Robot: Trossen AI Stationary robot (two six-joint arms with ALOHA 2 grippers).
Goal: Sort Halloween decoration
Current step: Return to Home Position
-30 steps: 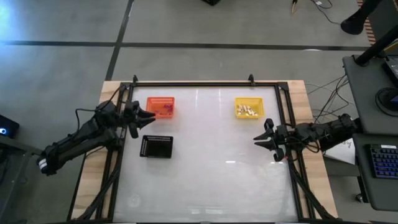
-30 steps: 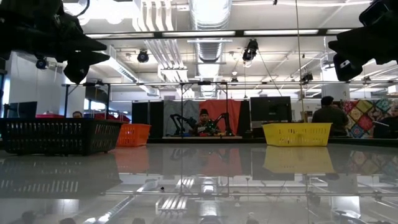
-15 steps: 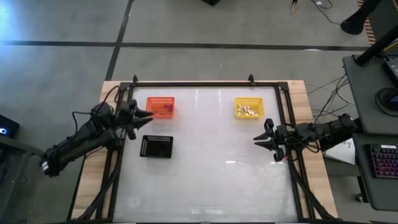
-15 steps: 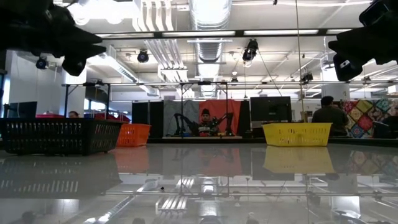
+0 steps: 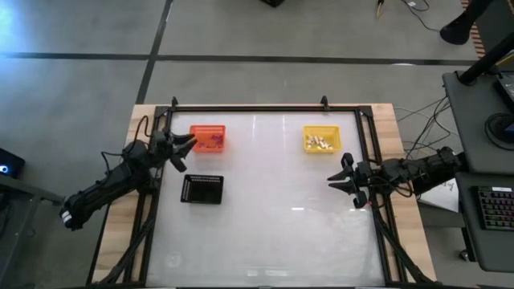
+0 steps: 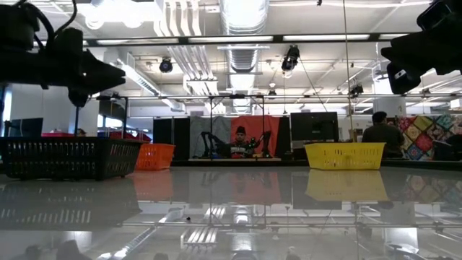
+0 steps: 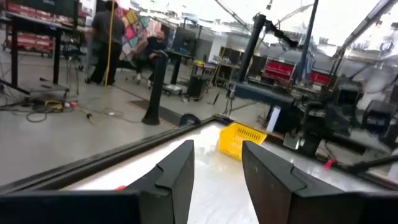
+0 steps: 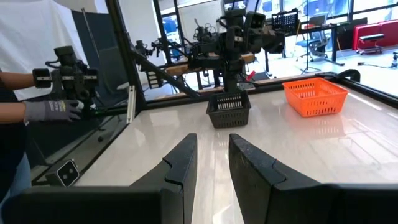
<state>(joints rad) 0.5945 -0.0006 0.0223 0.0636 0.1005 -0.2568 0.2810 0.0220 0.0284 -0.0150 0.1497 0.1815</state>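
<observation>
Halloween decoration sorted into bins, none loose on the glossy white table [image 5: 273, 233]

- Left gripper [image 5: 185, 144]: up-left of the black tray [image 5: 201, 199], off its far left corner. Fingers dark, blocky, parted, nothing between them. Half a second ago it sat closer to the tray; the arm has since moved away toward the table's far edge.
- Orange basket [image 5: 197, 130]: just beyond the tray's far side, not touching it. Small rectangular plastic mesh. Purple trinkets [image 5: 214, 140] lie in its right half, a tiny dark violet cluster, shapes too small to tell.
- Black tray itself: rectangular, slatted walls, dark inside; contents cannot be made out.
- Yellow basket [image 5: 309, 130]: well right of the tray and farther back, level with the orange one. Same mesh build. Cream trinkets [image 5: 320, 144] heaped in it, pale and lumpy.
- Right gripper [image 5: 340, 181]: far right of the tray, about level with it, by the table's right rail. Fingers spread, empty. Unmoved since the earlier frames; baskets and tray likewise
</observation>
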